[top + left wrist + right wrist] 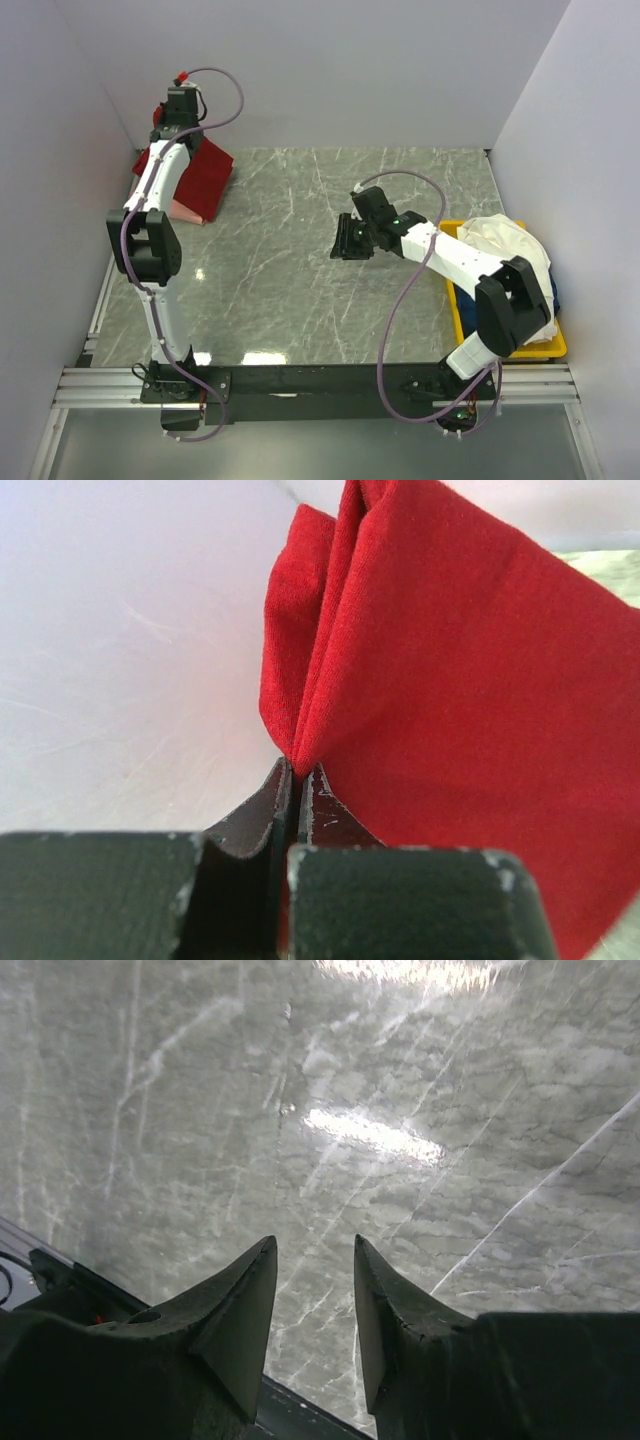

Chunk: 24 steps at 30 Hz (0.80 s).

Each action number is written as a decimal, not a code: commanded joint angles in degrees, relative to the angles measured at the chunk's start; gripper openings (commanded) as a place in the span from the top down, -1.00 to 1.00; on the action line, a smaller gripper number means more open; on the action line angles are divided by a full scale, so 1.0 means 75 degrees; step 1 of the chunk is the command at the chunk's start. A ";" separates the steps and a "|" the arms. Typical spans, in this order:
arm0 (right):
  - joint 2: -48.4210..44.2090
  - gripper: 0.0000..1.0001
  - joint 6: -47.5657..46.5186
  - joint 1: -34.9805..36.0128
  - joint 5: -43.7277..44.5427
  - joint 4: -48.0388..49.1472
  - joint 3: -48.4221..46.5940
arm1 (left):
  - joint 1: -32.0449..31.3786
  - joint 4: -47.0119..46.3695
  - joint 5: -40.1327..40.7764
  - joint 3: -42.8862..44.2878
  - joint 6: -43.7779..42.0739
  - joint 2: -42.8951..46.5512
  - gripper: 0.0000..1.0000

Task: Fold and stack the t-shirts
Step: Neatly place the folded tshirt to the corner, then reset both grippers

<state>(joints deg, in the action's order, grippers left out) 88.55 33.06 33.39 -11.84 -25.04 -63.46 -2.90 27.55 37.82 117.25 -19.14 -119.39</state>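
Three t-shirts, two arms; the left gripper (297, 770) is pinched tight on a bunched fold of the deep red t-shirt (450, 730), its fingers pressed together with only cloth between them; the shirt is at the far left corner of the table (300, 290), close against the left wall (60, 150), and part of it lies over the salmon pink t-shirt (188, 211), whose edge shows beneath it.

The right gripper (312, 1245) hovers over bare marble near the table's middle, fingers apart and holding nothing; it is well apart from both the red cloth and the cream white t-shirt (505, 245), which sits crumpled on the yellow tray (458, 300) at the right edge; a dark blue item shows under it, too little to identify.

Likely faults from here: the hold is on a narrow gathered pleat, so the cloth may slide free under its own weight; with one corner held and the other arm far off, the shirt may drop twisted rather than flat; dragging it could pull the salmon pink shirt along, since the two touch.

Obstructions: the wall and the corner leave the left arm little room to swing outward; its own forearm hides much of the red cloth from above.
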 commanded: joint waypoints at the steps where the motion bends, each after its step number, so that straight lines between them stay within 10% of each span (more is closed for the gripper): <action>1: 0.0193 0.13 -0.0142 0.0130 0.0066 0.0034 -0.0292 | 0.0350 -0.0976 -0.0484 -0.0350 0.0208 0.0345 0.98; 4: 0.0368 0.12 -0.0177 0.0131 0.0066 0.0092 -0.0292 | 0.0632 -0.1516 -0.0438 -0.0434 0.0336 0.0041 0.76; 11: 0.0416 0.01 -0.0236 0.0131 0.0066 0.0174 -0.0234 | 0.0691 -0.2854 0.0897 -0.0704 0.1247 -0.0206 -0.47; 24: -0.0053 -0.02 -0.0166 0.0131 0.0289 0.0385 0.0152 | 0.0679 -0.1764 -0.0121 -0.1710 0.4798 0.1139 -0.99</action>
<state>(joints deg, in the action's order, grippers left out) 91.92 32.08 33.98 -11.35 -23.79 -62.96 2.28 12.86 38.92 106.17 5.21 -118.19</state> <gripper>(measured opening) 0.510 0.992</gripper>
